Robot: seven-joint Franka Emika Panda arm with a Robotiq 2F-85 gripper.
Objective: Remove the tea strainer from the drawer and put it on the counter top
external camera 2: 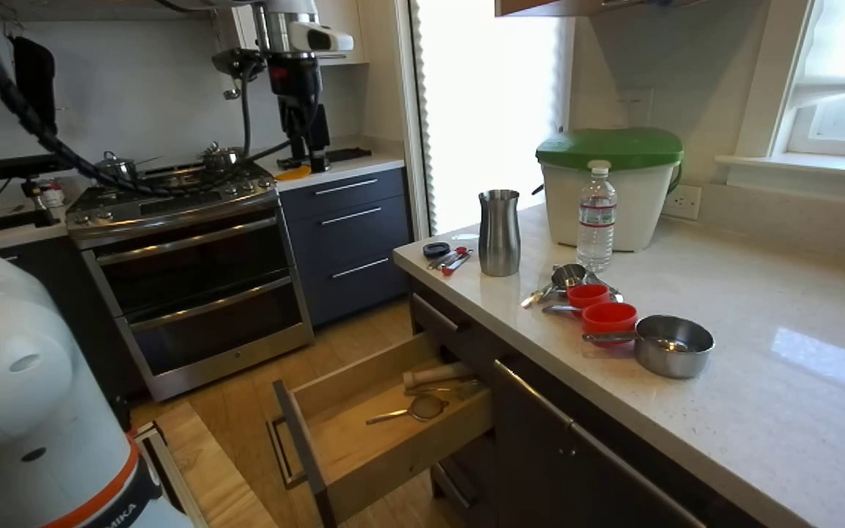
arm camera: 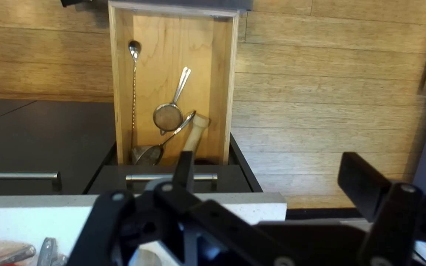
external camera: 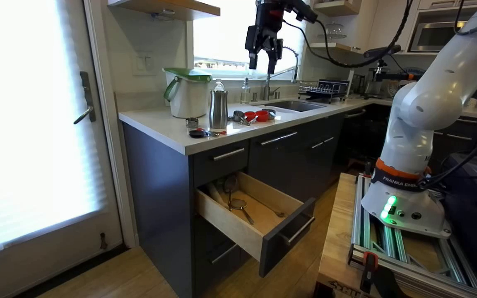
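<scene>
1. Wrist view, lower left: the counter top (arm camera: 46, 221), a white slab with a square edge, faintly speckled toward its end; a metal handle (arm camera: 15, 255) rests on it.
2. Above it in this view, the drawer (arm camera: 161, 70) stands open, its long axis running up the picture and its grey front at the top; layered pale-wood edges, smooth grained floor.
3. Along the drawer's left wall, a long spoon (arm camera: 134, 88): thin twisted metal stem, oval bowl toward the front.
4. Next, a second strainer (arm camera: 149, 155), deeper-bodied, dull grey, at the drawer's inner end; its slim handle slants up and right.
5. The tea strainer (arm camera: 168, 117) lies inside the drawer, on the floor: round fine mesh, thin metal rim, small loop at the back. Its straight, split-ended handle points toward the drawer's front, leaning slightly right, so the long axis runs oblique to the side walls. Both exterior views show the handle aimed frontward.
6. Right of that, a wooden rod (arm camera: 193, 135): pale, rounded, with a flared end, lying aslant.
7. Farther right, the gripper (arm camera: 270, 168): released, its black blocky fingers spread wide apart. They point downward in an exterior view.
8. Across an exterior view, left to right on the counter top: a white bin (external camera: 189, 99) with a green lid (external camera: 189, 74), a waisted brushed-steel vessel (external camera: 218, 109), red cups (external camera: 262, 116).
</scene>
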